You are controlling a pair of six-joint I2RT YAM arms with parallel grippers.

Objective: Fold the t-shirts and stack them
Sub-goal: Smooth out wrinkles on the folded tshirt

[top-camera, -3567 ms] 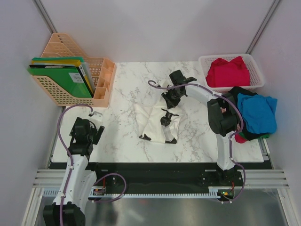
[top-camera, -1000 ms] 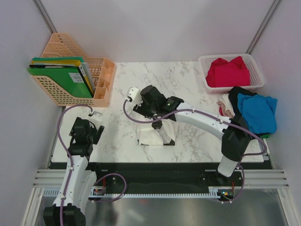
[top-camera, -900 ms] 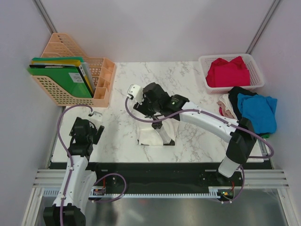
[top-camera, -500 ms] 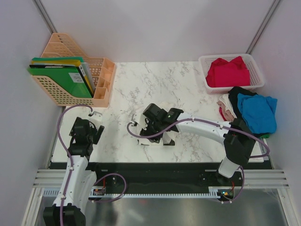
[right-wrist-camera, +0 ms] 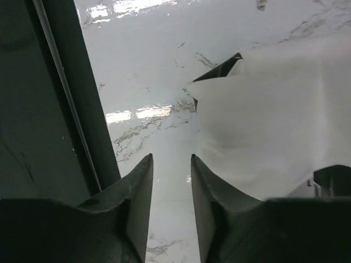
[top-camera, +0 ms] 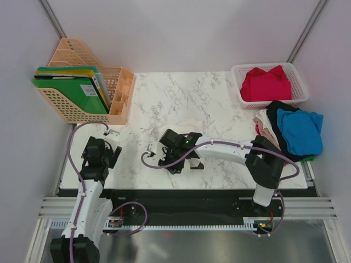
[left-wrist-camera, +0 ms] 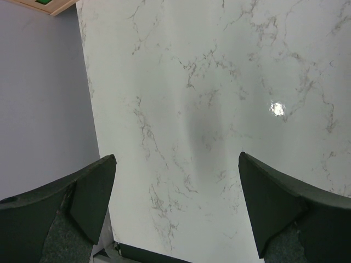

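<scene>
Looks like you're going for the near-left corner of the white t-shirt (right-wrist-camera: 263, 137), which lies crumpled at the front middle of the table (top-camera: 164, 93), partly under the right arm. Your right end effector (right-wrist-camera: 170, 159) is down by the table's near edge with its fingers drawn close, just a slim gap and only bare marble in it, so it's pinching nothing. The cloth's corner sits just off to one side of the fingers in the wrist view. I'd widen the fingers, slide over onto that corner and get one finger under the hem before squeezing, otherwise I reckon you'll just push the fabric along. Grab one layer if you can, so it drags flat

The left end effector (left-wrist-camera: 176, 159) hangs spread wide over bare table at the left, holding nothing

Count: one white shirt on the table, one red t-shirt (top-camera: 266, 82) in the one white basket (top-camera: 262, 64), and a heap beside it with one blue (top-camera: 299, 131), one black (top-camera: 279, 107) and one beige (top-camera: 265, 125). That's five I can tell apart, and any more buried in the heap I can't make out
</scene>
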